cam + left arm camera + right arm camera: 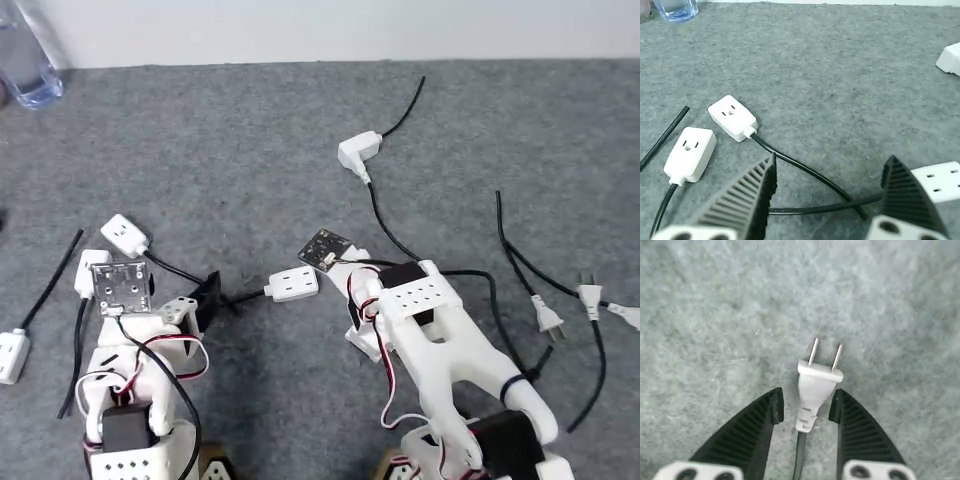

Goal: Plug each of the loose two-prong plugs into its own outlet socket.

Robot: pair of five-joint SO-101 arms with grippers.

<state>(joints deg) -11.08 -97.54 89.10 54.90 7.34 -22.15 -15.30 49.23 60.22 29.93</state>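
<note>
grey felt covers the bench (250, 110). my left pincer (831, 165) gapes wide and holds nothing, with a black cord (805, 172) lying on the felt under it. my right pincer (807, 397) is part open, straddling a white two-prong plug (817, 380) flat on the felt; whether it touches i cannot tell. i count five white outlet sockets (295, 283), one half hidden under the left arm's wrist board (120, 285). two more loose plugs (545, 318) lie far right, beside a white piece cut off by the edge.
</note>
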